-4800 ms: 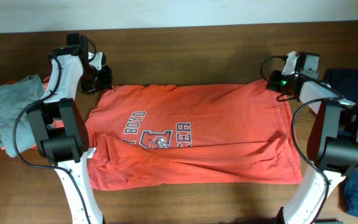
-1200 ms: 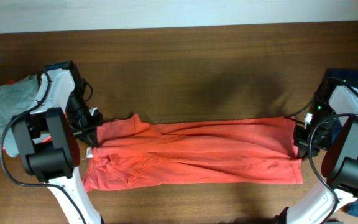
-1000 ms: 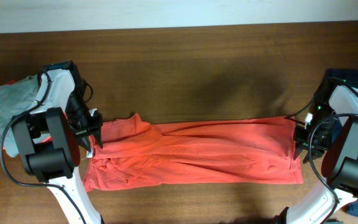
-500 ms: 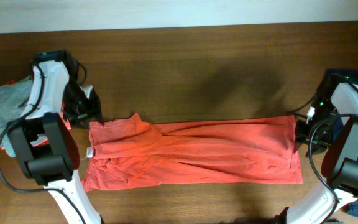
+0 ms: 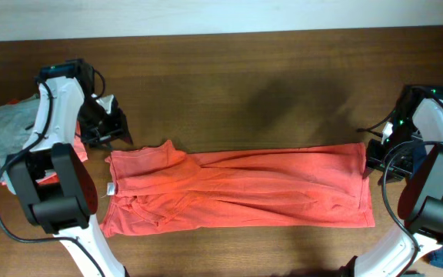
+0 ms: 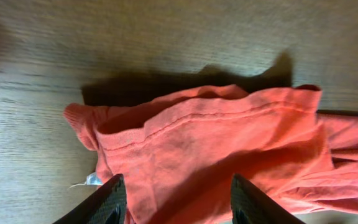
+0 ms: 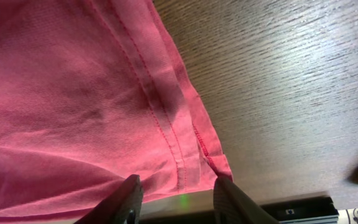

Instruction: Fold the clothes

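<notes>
Orange T-shirt (image 5: pixel 237 188) lies btwn L gripper (image 5: pixel 108 132) & R gripper (image 5: pixel 376 158), ungripped.

Robot lab bench: wood-grain table (image 5: pixel 237 85), white-and-black left arm (image 5: pixel 56 115), right arm (image 5: pixel 437 127), grey garment pile (image 5: pixel 6 131).

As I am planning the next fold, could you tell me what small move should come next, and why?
Probably lower the left gripper onto the near left corner of the orange T-shirt beneath it and close. The shirt lies as a long band; this gripper and the right gripper are open, holding nothing, so folding it across seems to need a fresh grasp.
</notes>
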